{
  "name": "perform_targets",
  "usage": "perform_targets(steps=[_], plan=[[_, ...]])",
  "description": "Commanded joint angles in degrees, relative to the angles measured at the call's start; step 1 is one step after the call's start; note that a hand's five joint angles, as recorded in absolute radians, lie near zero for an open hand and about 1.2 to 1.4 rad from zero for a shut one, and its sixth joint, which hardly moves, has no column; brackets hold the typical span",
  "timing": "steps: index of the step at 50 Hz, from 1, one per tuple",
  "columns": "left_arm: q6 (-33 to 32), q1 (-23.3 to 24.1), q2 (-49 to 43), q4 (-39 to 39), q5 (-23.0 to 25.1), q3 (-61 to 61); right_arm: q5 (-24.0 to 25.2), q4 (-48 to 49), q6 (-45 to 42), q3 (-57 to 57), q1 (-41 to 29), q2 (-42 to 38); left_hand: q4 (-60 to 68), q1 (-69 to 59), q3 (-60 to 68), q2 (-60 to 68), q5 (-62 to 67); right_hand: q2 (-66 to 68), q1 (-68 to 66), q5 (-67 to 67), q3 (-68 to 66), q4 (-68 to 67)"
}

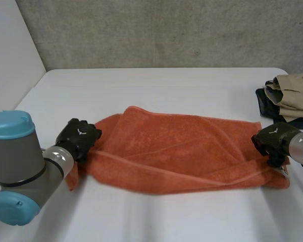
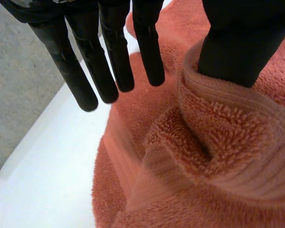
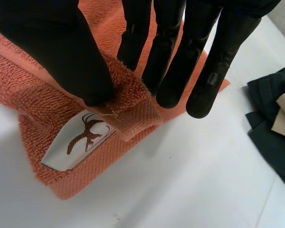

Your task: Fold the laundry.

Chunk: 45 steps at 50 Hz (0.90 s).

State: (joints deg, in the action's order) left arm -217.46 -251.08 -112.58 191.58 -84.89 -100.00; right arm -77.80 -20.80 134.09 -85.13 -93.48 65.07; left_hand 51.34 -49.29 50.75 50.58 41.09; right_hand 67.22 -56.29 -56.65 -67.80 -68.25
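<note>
The right hand (image 1: 273, 140) is at the right end of the orange towel (image 1: 182, 151). Its thumb (image 3: 71, 57) squeezes a corner of the towel against the nearest of its straight fingers (image 3: 135, 38), so it holds that corner in a pinch. Right beside the thumb tip, a white label (image 3: 80, 140) with a brown animal on it lies on the towel.

The left hand (image 1: 79, 137) is at the left end of the towel. Its fingers (image 2: 116, 61) are straight and spread out above the towel's edge, and they hold nothing. Its thumb (image 2: 242, 42) pokes into a bumpy fold.

The towel lies long and rumpled across the middle of the white table (image 1: 156, 85). A pile of dark and tan clothes (image 1: 288, 98) sits on the table's right side. It is near the right hand but does not touch the towel.
</note>
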Motion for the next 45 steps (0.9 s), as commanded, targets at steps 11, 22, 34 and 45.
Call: perform_targets(steps=[11, 22, 34, 45], plan=[[2.13, -1.6, 6.93, -0.07, -10.73, -9.25, -0.68, 3.92, 0.12, -5.92, 0.41, 4.27, -16.06, 14.01, -15.47, -15.3, -15.81, 12.78, -23.71, -13.35, -12.2, -11.75], [1.34, -2.48, 12.98, -0.42, -12.23, -12.24, -0.86, 4.1, -0.49, -8.83, 0.41, 8.04, -16.06, 14.01, -15.48, -15.3, -15.81, 12.78, -23.71, -13.35, -12.2, -11.75], [-6.2, -2.57, 20.73, -5.43, -11.44, -14.7, -0.51, -0.73, -4.09, -11.9, 0.32, 18.16, 2.53, -4.58, 3.11, 3.29, 2.78, 12.78, -23.71, -13.35, -12.2, -11.75], [-11.14, -3.89, 4.93, -5.34, -9.25, -7.5, -1.74, -1.08, -8.67, -8.32, -0.3, 6.31, 28.66, -30.71, 29.25, 29.42, 28.91, 12.78, -23.71, -13.35, -12.2, -11.75]])
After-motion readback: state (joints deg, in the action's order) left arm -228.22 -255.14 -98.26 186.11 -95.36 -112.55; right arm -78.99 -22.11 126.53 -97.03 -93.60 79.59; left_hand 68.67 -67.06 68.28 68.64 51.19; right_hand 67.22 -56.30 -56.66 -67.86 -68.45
